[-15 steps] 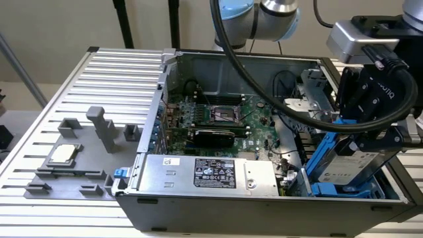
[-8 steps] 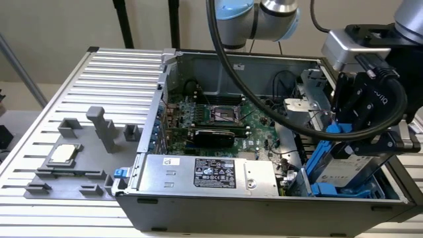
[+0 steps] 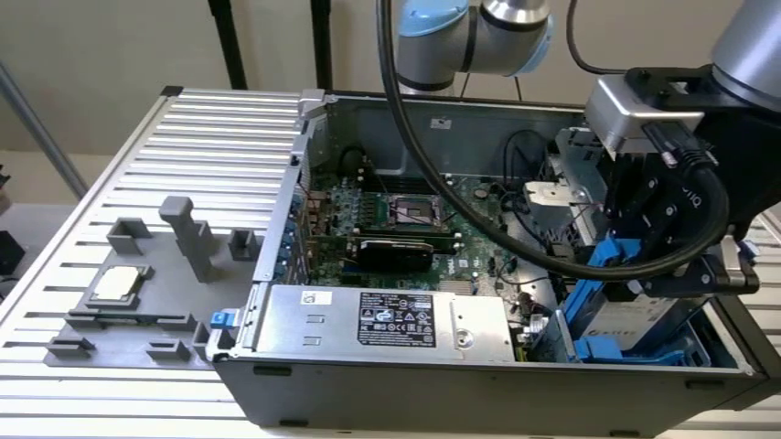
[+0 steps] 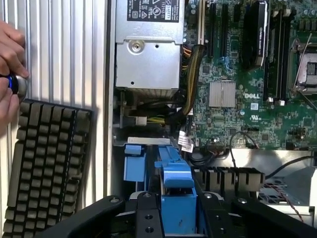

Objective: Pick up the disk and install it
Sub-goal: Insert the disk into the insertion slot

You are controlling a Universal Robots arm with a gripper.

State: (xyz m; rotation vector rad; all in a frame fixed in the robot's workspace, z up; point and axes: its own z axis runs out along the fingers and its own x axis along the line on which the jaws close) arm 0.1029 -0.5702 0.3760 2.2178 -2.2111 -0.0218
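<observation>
In the big open grey metal computer case, on the exterior view's right: the flat silver-grey metal disk with blue plastic rails, tilted at the blue plastic bay. Needed a slow, straight slide down, rails lined up. Looked shiny and boxy. Was squeezed by the black gripper, fingers closed on the rails.

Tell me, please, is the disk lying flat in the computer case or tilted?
Tilted. In the exterior view the disk leans steeply, clamped in the gripper, its lower end inside the open computer case.
</observation>
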